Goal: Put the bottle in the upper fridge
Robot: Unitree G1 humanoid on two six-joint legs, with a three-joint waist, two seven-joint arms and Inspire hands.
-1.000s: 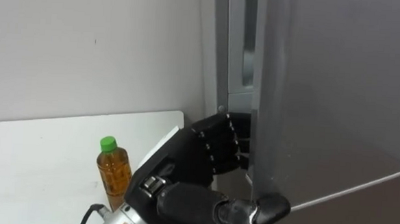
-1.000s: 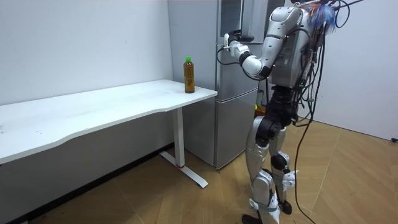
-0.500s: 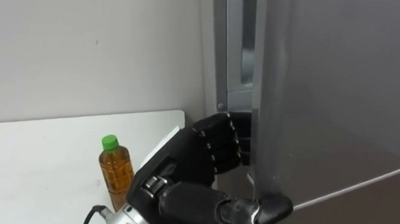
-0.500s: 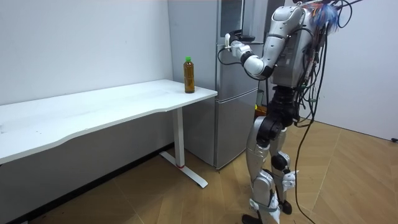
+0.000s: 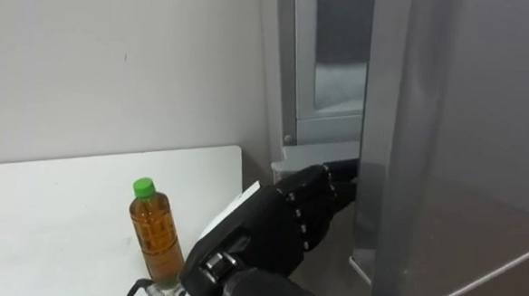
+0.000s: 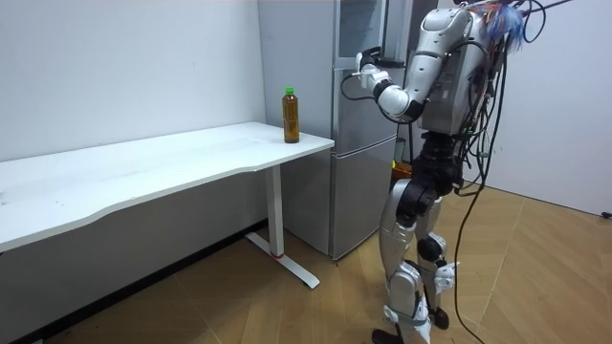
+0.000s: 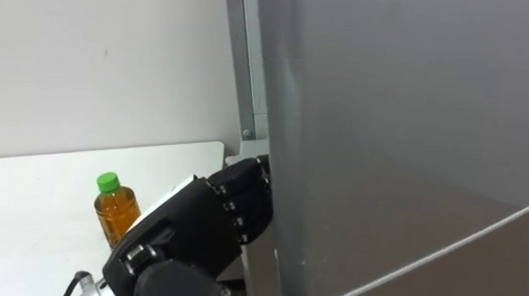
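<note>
A clear bottle (image 5: 156,233) of amber drink with a green cap stands upright near the white table's (image 5: 53,200) right corner, beside the fridge. My left hand (image 5: 279,221) is raised at the left edge of the grey upper fridge door (image 5: 465,131). Its fingers reach out fairly straight, with their tips hidden behind that edge. The door stands partly ajar, and a strip of the pale fridge interior (image 5: 338,43) shows in the gap. In the room view I stand upright facing the fridge (image 6: 359,172), with the left hand (image 6: 368,69) up at the door and the bottle (image 6: 291,115) an arm's length off on the table.
The long white table (image 6: 172,158) runs along the wall to the room view's left of the fridge. The lower fridge door (image 6: 363,201) is shut. Wooden floor lies around me, and the white wall (image 5: 115,59) is behind the table.
The upper door has swung further open and the gap beside it is wider. My left hand has moved right with the door's edge, and its fingers have straightened from a curl.
</note>
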